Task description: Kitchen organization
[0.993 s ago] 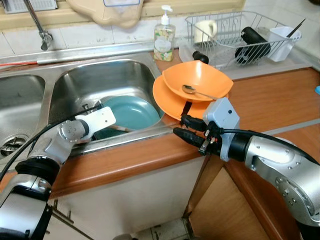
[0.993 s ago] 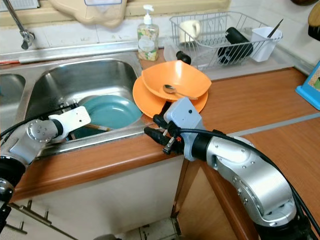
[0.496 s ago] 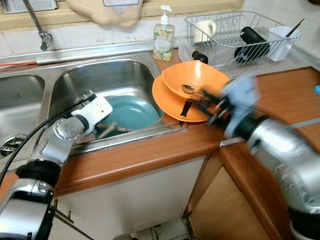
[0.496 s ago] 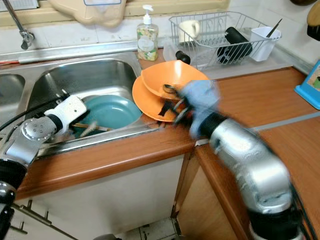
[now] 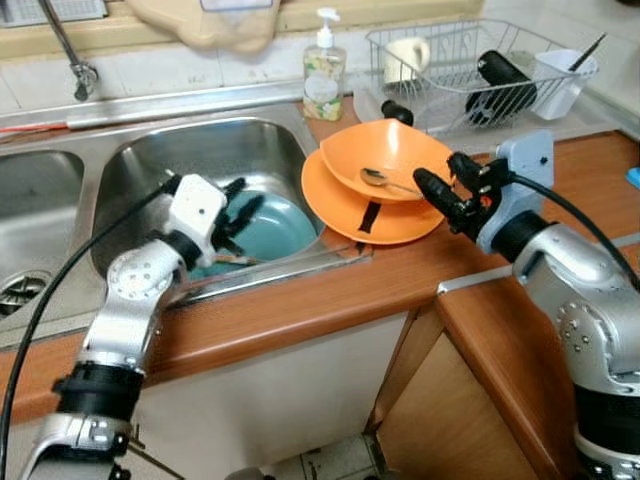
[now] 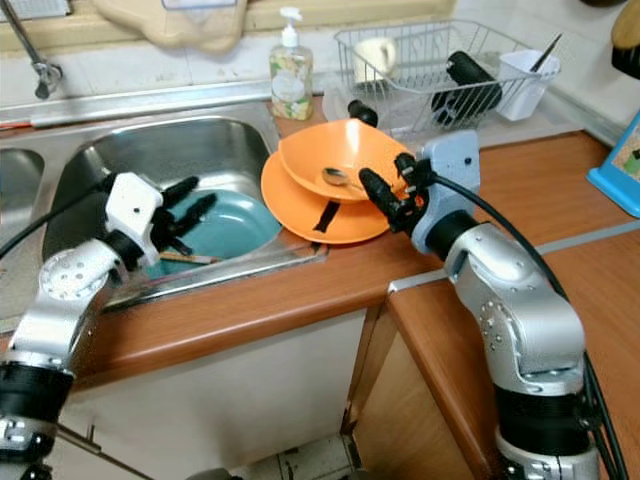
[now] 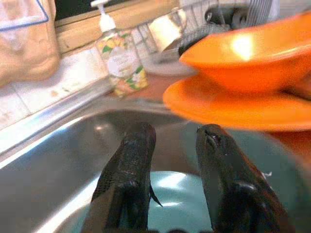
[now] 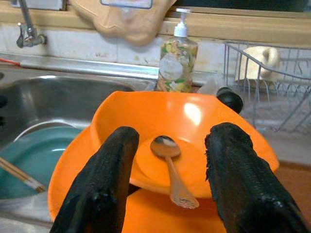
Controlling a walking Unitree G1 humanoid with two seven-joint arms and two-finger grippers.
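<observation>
From the head, your right gripper (image 5: 432, 190) is hanging spread and empty at the orange bowl (image 5: 385, 158), stacked on the orange plate (image 5: 350, 200) beside the sink (image 5: 215, 150). Your left gripper (image 5: 238, 212) is splayed over the teal plate (image 5: 270, 225).

At the right wrist, you're framing the spoon (image 8: 170, 167); keep it centred, descend squarely.

At the left wrist, the soap bottle (image 7: 119, 60) label is unreadable.

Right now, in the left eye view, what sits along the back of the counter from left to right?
Faucet → soap bottle → cream mug → black bottle → white cutlery holder, the last three in the dish rack.
</observation>
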